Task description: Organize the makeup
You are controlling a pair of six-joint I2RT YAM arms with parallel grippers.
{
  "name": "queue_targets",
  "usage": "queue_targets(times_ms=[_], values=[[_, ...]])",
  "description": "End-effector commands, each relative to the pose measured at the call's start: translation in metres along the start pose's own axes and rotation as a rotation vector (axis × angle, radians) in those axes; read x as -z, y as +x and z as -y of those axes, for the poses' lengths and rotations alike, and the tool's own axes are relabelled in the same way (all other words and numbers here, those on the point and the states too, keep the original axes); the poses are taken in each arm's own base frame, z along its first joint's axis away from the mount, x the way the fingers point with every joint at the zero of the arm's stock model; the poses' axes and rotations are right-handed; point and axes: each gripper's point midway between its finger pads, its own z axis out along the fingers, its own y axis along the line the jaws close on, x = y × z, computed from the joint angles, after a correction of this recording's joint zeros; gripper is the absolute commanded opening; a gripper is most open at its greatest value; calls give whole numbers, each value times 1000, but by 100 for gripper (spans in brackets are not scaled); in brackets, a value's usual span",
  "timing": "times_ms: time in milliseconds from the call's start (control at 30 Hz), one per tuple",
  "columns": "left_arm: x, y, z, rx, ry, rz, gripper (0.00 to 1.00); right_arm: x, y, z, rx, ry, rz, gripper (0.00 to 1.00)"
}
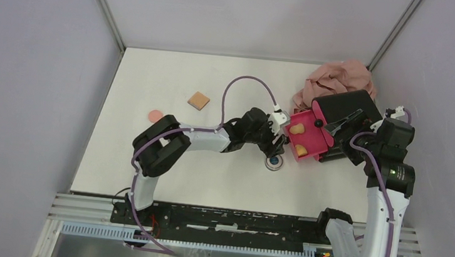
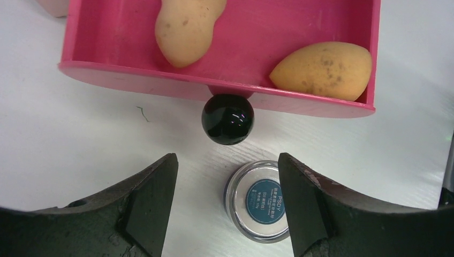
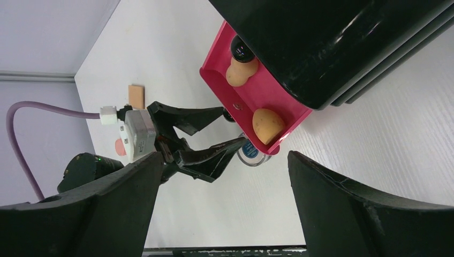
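The compact [image 2: 260,201] lies on the table [image 2: 80,134] at lower centre of the left wrist view, between the spread, empty fingers of the left gripper [image 2: 227,160], nearer the frame-right one, just below the drawer knob [image 2: 227,119].

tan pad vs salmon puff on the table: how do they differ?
Shape: the tan pad is square, the salmon puff is round.
Colour: the pad is tan-orange, the puff pink.
Place: the pad lies farther from the arm bases, the puff nearer the left edge of the white table.
Shared: both lie flat on it, outside the magenta drawer, neither held.
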Motion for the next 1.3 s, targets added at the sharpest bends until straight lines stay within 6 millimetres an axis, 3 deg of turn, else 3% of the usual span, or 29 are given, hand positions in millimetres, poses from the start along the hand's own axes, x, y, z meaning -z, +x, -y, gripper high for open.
queue_targets(times_ms=[0, 333, 733, 1267], values=[[-6, -11, -4, -111, -8, 45, 76, 15, -11, -15, 32, -42, 54, 94], [-23, -20, -9, -134, -4, 56, 69, 9, -11, -16, 27, -55, 46, 94], [-30, -78, 2, -77, 4, 202, 61, 9, -7, -17, 34, -66, 28, 94], [-76, -116, 12, 6, 56, 332, 62, 19, -5, -20, 71, -70, 17, 94]])
